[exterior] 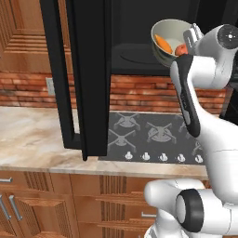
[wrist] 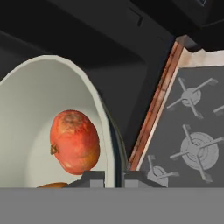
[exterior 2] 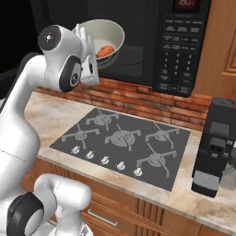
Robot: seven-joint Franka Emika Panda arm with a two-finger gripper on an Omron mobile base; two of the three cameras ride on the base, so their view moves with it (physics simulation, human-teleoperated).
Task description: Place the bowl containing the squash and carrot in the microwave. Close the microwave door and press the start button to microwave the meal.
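Bowl (exterior: 168,41) held aloft in front of the open microwave (exterior 2: 138,41), its inside facing up toward the cameras. Gripper (wrist: 114,178) pinches the bowl rim: in the hand view one dark finger tip sits inside the wall and the other outside, with the rim edge running between them, so the jaws are clamped on the bowl. Squash (wrist: 74,141), reddish-orange and mottled, rests against the inner wall of the bowl, close to the finger tips. Carrot (exterior: 163,43) lies beside it inside the bowl; in the hand view only a sliver of orange shows at the bottom edge. Bowl sits at the mouth of the dark cavity, near its lower lip; whether it touches the cavity floor cannot be told. Microwave door (exterior: 88,74) swung wide open, standing out toward the robot over the counter (exterior: 32,135), to the left of the cavity. Keypad panel (exterior 2: 179,53) with white-lettered buttons on the right side of the appliance, red display (exterior 2: 185,4) above it. Cooktop (exterior 2: 120,138) directly below the microwave, brick backsplash (exterior: 139,93) between them. Black coffee machine (exterior 2: 215,147) on the counter at far right.
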